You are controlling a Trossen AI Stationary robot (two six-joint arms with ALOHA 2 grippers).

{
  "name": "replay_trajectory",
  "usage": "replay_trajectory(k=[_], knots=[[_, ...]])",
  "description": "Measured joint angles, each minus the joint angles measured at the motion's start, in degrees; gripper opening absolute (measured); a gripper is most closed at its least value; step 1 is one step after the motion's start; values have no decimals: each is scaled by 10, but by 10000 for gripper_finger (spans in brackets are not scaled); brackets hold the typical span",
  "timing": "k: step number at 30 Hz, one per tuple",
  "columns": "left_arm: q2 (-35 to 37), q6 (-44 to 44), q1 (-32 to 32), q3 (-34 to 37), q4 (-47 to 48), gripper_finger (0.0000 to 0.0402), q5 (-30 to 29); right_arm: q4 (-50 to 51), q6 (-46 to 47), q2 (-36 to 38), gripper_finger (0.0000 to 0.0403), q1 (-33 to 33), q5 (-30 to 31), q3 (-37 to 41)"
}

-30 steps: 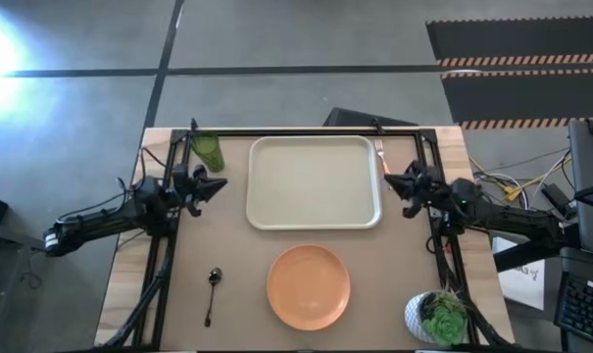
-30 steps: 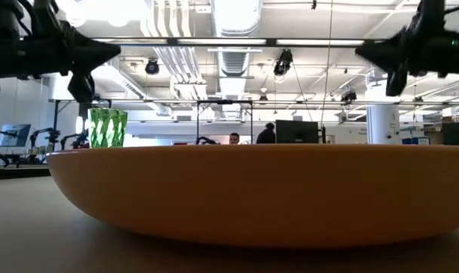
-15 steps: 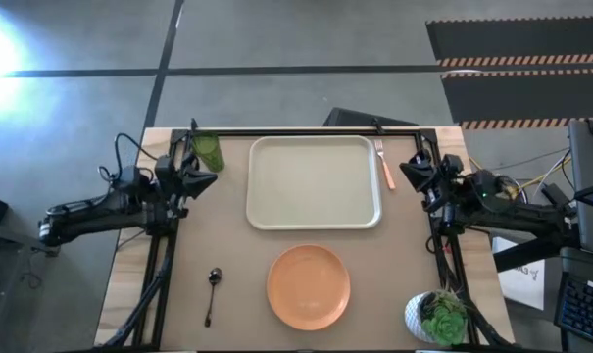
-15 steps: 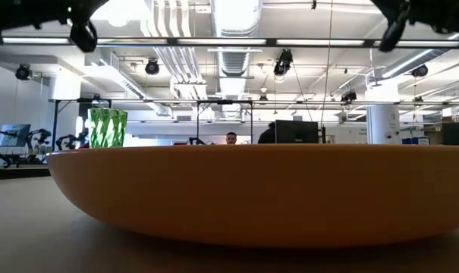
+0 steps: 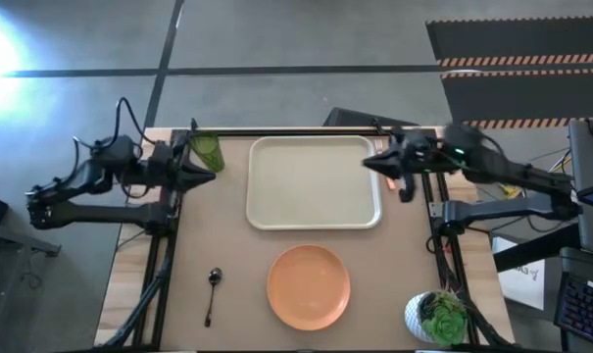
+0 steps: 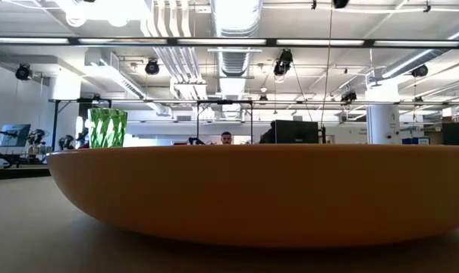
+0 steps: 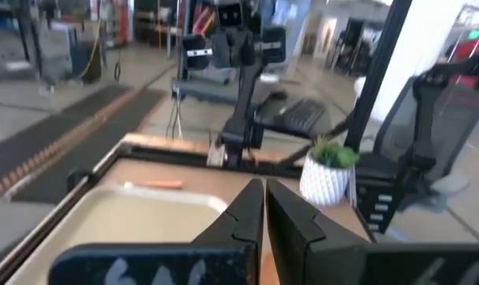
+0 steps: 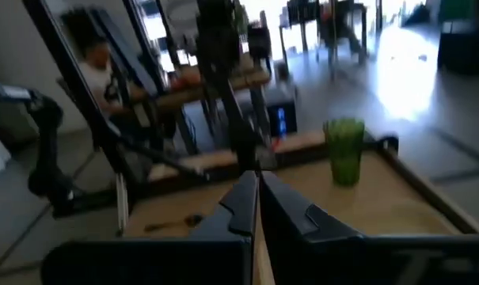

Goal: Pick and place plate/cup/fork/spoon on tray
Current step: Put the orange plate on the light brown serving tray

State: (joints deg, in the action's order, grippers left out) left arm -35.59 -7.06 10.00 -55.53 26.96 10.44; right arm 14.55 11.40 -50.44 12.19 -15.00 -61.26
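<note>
Brown tabletop (image 5: 227,245) carries everything I have to move, and as far as I can judge nothing is done yet: all four pieces are off the tray.

From my right gripper (image 5: 371,162), whose fingers are pressed together with nothing between them, the cream tray (image 5: 314,182) lies directly below its tip, at the tray's right rim. The tray holds nothing at all. The fork (image 7: 155,183) is largely hidden under that gripper from above, but my left wrist view shows its orange handle lying on the table just outside the tray's far edge, so it sits right beneath the right gripper. The orange plate (image 5: 309,286) rests on the table well away from that gripper, toward the near edge, just clear of the tray.

My left gripper (image 5: 210,177) is also closed and empty, hovering beside the tray's left rim. The green cup (image 5: 207,150) stands upright just beside it, toward the table's back corner, empty as far as I can see. The dark spoon (image 5: 214,282) lies well apart from it, near the front, left of the plate.

So plate, cup, fork and spoon all remain to be picked and placed. A white pot with a green plant (image 5: 437,316) stands in the front right corner, not part of my job.
</note>
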Motion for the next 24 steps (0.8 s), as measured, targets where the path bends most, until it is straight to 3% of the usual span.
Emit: replay_trajectory(k=[4,11,19,24], knots=[[-2,0,0,-29,39,0,0,104,1,-80,9,-22,3,-86],[22,0,0,-30,52,0,0,245,9,-219,33,-53,62,-212],[51,-16,0,-29,78,0,0,331,55,-360,115,-87,58,-268],[66,-17,0,-29,102,0,0,344,84,-435,151,-133,21,-265]])
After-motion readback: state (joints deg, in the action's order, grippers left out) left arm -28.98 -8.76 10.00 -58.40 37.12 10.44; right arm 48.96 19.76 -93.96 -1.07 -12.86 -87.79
